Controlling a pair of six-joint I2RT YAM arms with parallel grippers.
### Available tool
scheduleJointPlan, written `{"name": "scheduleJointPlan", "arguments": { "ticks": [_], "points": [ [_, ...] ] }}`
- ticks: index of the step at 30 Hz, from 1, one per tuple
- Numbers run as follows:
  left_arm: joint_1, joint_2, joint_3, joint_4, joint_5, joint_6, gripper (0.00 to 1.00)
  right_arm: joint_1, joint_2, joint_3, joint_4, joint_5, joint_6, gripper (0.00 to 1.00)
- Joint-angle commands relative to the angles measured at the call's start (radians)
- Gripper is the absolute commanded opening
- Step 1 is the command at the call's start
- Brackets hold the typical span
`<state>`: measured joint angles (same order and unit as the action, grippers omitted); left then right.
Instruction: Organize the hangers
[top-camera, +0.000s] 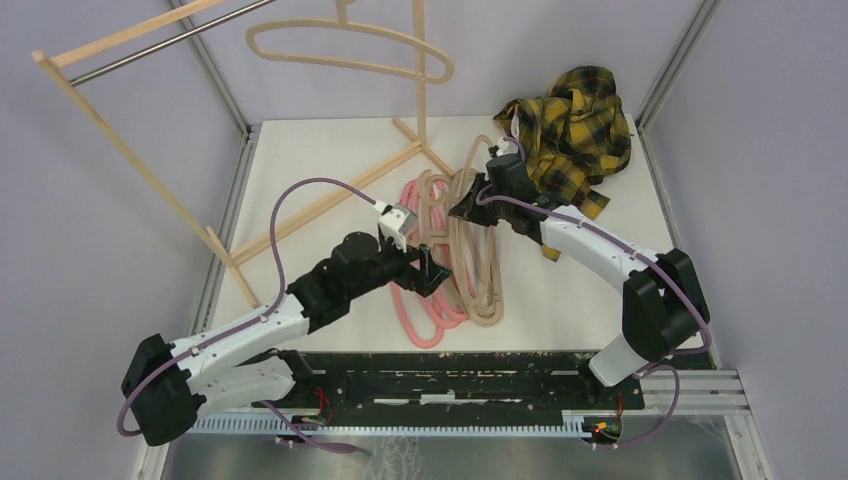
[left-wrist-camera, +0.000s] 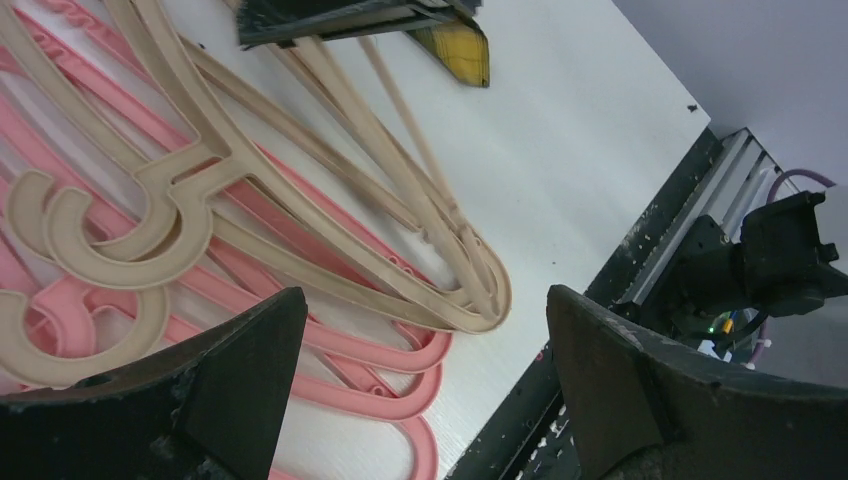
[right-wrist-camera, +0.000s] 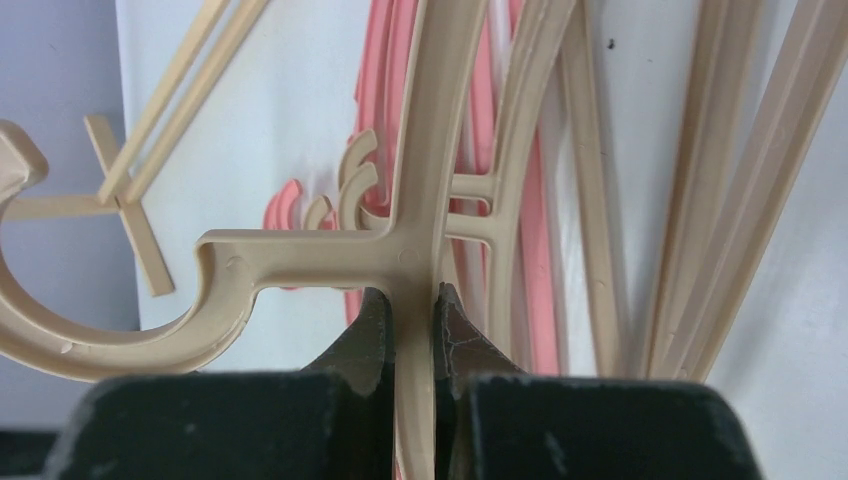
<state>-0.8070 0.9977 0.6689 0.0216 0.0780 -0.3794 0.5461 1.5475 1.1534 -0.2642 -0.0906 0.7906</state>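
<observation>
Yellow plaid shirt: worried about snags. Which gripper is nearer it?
Right. The right gripper, shut on a beige plastic hanger, sits beside the shirt; the left gripper hangs farther away.

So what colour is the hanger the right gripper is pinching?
Beige hanger, pinched in the right gripper; clearest in the right wrist view.
</observation>
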Motion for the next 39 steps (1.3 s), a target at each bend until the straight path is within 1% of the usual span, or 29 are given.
{"name": "scheduleJointPlan", "arguments": {
  "ticks": [1,6,11,15,17,20,21,22,23,26,27,31,32,34,35,37,38,39],
  "points": [
    [-0.081,0.041,-0.066,0.199,-0.121,-0.06,0.96,0.037,0.036,0.056,0.136,-0.036,0.124,0.01],
    [-0.115,0.119,-0.145,0.331,-0.196,-0.084,0.96,0.066,0.01,0.06,0.182,-0.085,0.175,0.01],
    [-0.133,0.225,-0.141,0.388,-0.257,-0.092,0.95,0.081,-0.056,0.035,0.184,-0.096,0.196,0.01],
    [-0.148,0.27,-0.127,0.446,-0.261,-0.11,0.95,0.092,-0.081,0.001,0.2,-0.105,0.225,0.01],
    [-0.161,0.296,-0.107,0.446,-0.266,-0.105,0.93,0.095,-0.089,-0.021,0.229,-0.114,0.253,0.01],
    [-0.176,0.333,-0.096,0.45,-0.287,-0.105,0.88,0.098,-0.094,-0.033,0.255,-0.136,0.277,0.01],
    [-0.179,0.343,-0.097,0.453,-0.293,-0.108,0.84,0.098,-0.094,-0.032,0.257,-0.143,0.279,0.01],
    [-0.181,0.35,-0.102,0.462,-0.295,-0.113,0.75,0.098,-0.094,-0.031,0.259,-0.149,0.28,0.01],
    [-0.182,0.355,-0.108,0.474,-0.29,-0.116,0.62,0.098,-0.096,-0.032,0.258,-0.151,0.28,0.01],
    [-0.183,0.357,-0.117,0.501,-0.27,-0.116,0.11,0.098,-0.105,-0.044,0.251,-0.149,0.278,0.01],
    [-0.182,0.354,-0.116,0.497,-0.273,-0.118,0.04,0.098,-0.108,-0.046,0.245,-0.148,0.274,0.01],
    [-0.183,0.312,-0.122,0.453,-0.308,-0.142,0.03,0.098,-0.124,-0.057,0.198,-0.138,0.236,0.01],
    [-0.182,0.293,-0.123,0.423,-0.331,-0.16,0.03,0.098,-0.13,-0.052,0.16,-0.127,0.2,0.06],
    [-0.183,0.238,-0.129,0.352,-0.389,-0.184,0.03,0.097,-0.153,-0.046,0.06,-0.075,0.129,0.45],
    [-0.183,0.2,-0.143,0.325,-0.421,-0.198,0.03,0.098,-0.173,-0.051,0.018,-0.037,0.096,0.6],
    [-0.182,0.11,-0.177,0.273,-0.509,-0.227,0.03,0.097,-0.223,-0.074,-0.043,0.047,0.042,0.81],
    [-0.182,0.062,-0.194,0.25,-0.546,-0.241,0.03,0.098,-0.252,-0.088,-0.067,0.086,0.018,0.91],
    [-0.182,0.012,-0.207,0.224,-0.581,-0.25,0.03,0.096,-0.281,-0.101,-0.091,0.141,-0.002,0.97]
  ]
}}
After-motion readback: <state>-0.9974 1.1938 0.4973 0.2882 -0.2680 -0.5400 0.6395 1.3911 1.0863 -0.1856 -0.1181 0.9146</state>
